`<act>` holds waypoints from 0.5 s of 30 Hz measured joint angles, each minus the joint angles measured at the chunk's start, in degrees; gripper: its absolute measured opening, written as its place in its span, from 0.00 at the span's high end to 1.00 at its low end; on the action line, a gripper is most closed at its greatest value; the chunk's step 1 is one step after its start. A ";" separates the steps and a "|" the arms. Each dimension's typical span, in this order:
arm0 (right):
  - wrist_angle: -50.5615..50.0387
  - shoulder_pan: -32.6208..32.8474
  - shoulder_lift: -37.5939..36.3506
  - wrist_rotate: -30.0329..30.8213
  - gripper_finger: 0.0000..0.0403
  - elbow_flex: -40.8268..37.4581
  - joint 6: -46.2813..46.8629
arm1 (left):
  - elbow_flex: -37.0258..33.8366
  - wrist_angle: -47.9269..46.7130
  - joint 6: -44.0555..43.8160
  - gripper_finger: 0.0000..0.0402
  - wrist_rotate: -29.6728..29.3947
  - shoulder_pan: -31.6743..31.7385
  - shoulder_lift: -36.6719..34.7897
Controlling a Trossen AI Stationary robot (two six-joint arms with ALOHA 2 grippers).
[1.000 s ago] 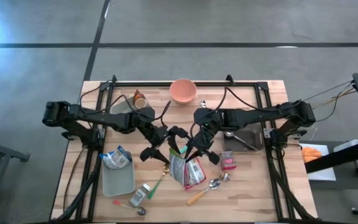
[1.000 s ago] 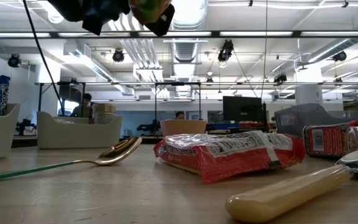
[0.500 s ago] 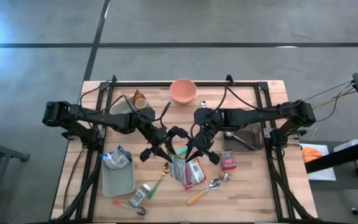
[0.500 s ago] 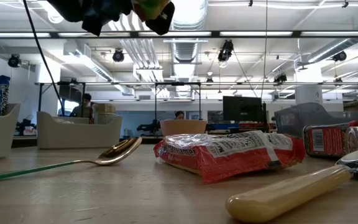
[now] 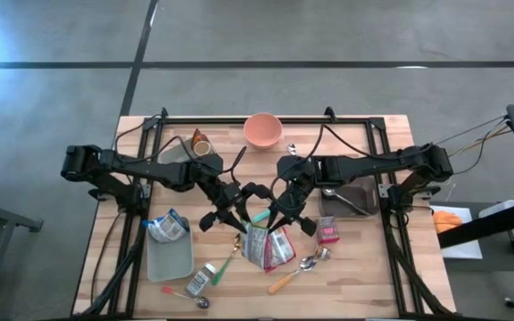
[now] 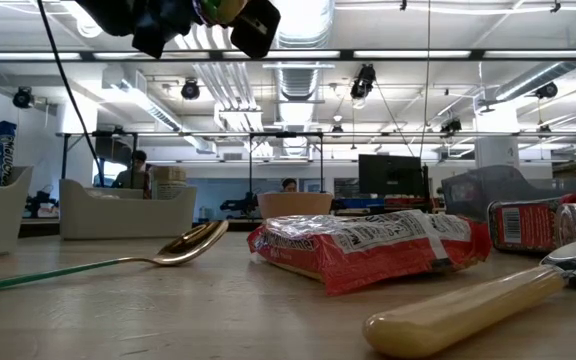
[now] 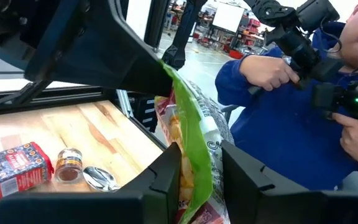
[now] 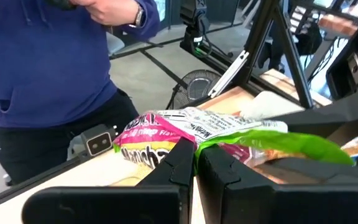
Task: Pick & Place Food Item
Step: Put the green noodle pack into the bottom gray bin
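A green snack bag (image 5: 260, 217) hangs in the air above the table's middle, between my two grippers. My left gripper (image 5: 239, 212) comes from the table's left and is closing on the bag (image 7: 188, 143). My right gripper (image 5: 277, 212) comes from the right and is shut on the same bag (image 8: 272, 142). Below them, a red-and-white packet lies flat on the wood. My left gripper has the green bag's lower end (image 7: 185, 177) between its two fingers, coming nearly level from the table's left. The bag stands on edge between them, clear of the table. My right gripper pinches the bag's thin edge (image 8: 209, 145) between its two shut fingers, slanting down from the table's right. From that edge the bag reaches away from the fingers, clear of the table.
A pink bowl (image 5: 262, 130) stands at the far edge. At the near left, a grey tray (image 5: 169, 259) holds a blue-white bag (image 5: 168, 227). Spoons (image 5: 309, 263), a small jar (image 5: 201, 279) and a red box-shaped pack lie nearby. A person in blue (image 7: 278, 106) stands beyond the table.
My left gripper is closing on the green bag, which my right gripper keeps holding. Both arms have stayed where they were, and the bag stays clear of the table.
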 joint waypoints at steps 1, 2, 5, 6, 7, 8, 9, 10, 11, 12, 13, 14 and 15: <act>-0.33 0.00 0.00 0.00 0.98 0.00 0.51 | 0.00 0.02 0.00 0.79 0.00 0.00 0.00; -0.36 0.00 0.00 0.00 0.98 0.00 1.09 | 0.00 -0.04 0.01 0.80 0.00 0.00 0.00; -0.24 0.00 -0.03 0.00 0.98 0.00 3.84 | 0.00 -0.11 0.04 0.88 0.07 0.00 0.00; -0.11 0.00 -0.09 0.11 0.98 0.02 4.85 | -0.01 -0.15 0.07 0.91 0.33 0.00 0.00; -0.03 0.00 -0.12 0.60 0.98 0.17 6.23 | -0.02 -0.17 0.12 0.94 0.45 -0.02 0.00; -0.02 0.00 -0.14 1.18 0.98 0.47 7.58 | -0.02 -0.17 0.17 0.96 0.59 -0.04 0.00; -0.01 0.00 -0.15 1.36 0.98 0.76 9.05 | -0.02 -0.16 0.17 0.98 0.63 -0.04 0.00; -0.03 0.00 -0.17 1.48 0.98 1.05 10.45 | -0.02 -0.13 0.21 0.98 0.65 -0.01 0.00; -0.05 -0.04 -0.20 1.49 0.98 1.20 11.57 | -0.02 -0.11 0.22 0.98 0.66 0.00 -0.02; -0.25 -0.07 -0.22 1.42 0.97 1.35 12.42 | -0.02 -0.12 0.21 0.98 0.63 0.00 -0.02; -0.45 -0.09 -0.23 1.29 0.95 1.48 13.14 | -0.02 -0.15 0.20 0.98 0.63 0.00 -0.02; -0.52 -0.08 -0.24 1.27 0.93 1.59 14.05 | -0.02 -0.18 0.19 0.98 0.64 0.00 -0.02; -0.46 -0.07 -0.24 1.27 0.90 1.65 14.90 | -0.02 -0.24 0.11 0.98 0.66 0.00 -0.02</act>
